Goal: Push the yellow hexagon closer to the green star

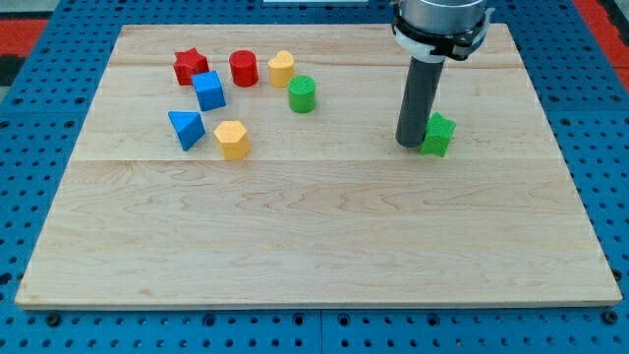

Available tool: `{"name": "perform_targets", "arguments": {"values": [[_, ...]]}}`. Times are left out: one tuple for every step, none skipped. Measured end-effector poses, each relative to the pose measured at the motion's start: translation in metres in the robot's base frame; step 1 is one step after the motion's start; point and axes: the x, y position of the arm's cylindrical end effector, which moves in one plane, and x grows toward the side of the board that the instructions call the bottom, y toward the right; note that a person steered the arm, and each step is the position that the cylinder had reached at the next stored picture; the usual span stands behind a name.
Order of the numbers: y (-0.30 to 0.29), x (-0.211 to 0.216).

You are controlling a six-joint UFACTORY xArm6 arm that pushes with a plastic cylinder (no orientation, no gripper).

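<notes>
The yellow hexagon (233, 140) lies on the wooden board at the view's left, just right of the blue triangle (186, 129). The green star (438, 135) lies at the view's right. My tip (410, 144) rests on the board right against the green star's left side, far to the right of the yellow hexagon. The dark rod rises from there to the arm at the view's top.
A cluster sits at the upper left: red star (190, 67), blue cube (208, 90), red cylinder (244, 69), yellow heart-like block (282, 68), green cylinder (303, 94). The wooden board (314, 246) lies on a blue perforated table.
</notes>
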Motion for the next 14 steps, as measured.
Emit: {"name": "perform_targets", "arguments": {"values": [[-0.031,0.047],[-0.107,0.061],[-0.19,0.054],[-0.23,0.037],[-0.237,0.012],[-0.233,0.003],[-0.239,-0.004],[-0.22,-0.014],[-0.19,-0.018],[-0.163,-0.027],[-0.141,-0.029],[-0.145,-0.056],[-0.127,-0.058],[-0.122,-0.042]]}}
